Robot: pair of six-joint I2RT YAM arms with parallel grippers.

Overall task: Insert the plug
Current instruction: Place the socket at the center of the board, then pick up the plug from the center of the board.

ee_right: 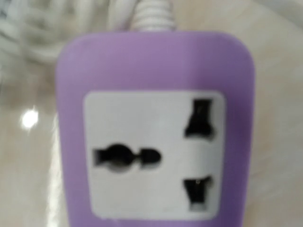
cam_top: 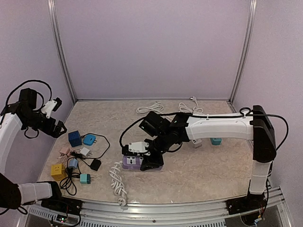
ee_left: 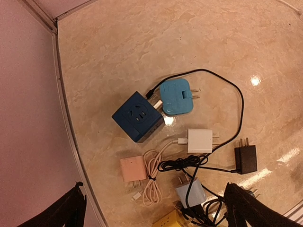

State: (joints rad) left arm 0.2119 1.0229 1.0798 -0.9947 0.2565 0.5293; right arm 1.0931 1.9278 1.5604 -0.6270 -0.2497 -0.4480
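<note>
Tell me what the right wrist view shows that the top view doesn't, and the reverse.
Right wrist only: the socket's white face close up, with its slots empty. Top only: both arms, the right gripper over the socket, the left gripper off to the left, the adapters and the spare cables at the back. Both: the purple socket and its white cord.

Clustered at the left of the beige marbled tabletop [ee_left: 189, 38]: a dark blue plastic cube socket [ee_left: 138, 117] touching a light blue square charger [ee_left: 176, 98], with a white block charger [ee_left: 200, 141] just below. Nearby, a pink flat charger [ee_left: 132, 169] beside a coiled pinkish cable [ee_left: 152, 177], a black wall charger [ee_left: 245, 159], a yellow plastic cube [cam_top: 57, 171]. Far back, a coiled white cord [cam_top: 150, 108].
</note>
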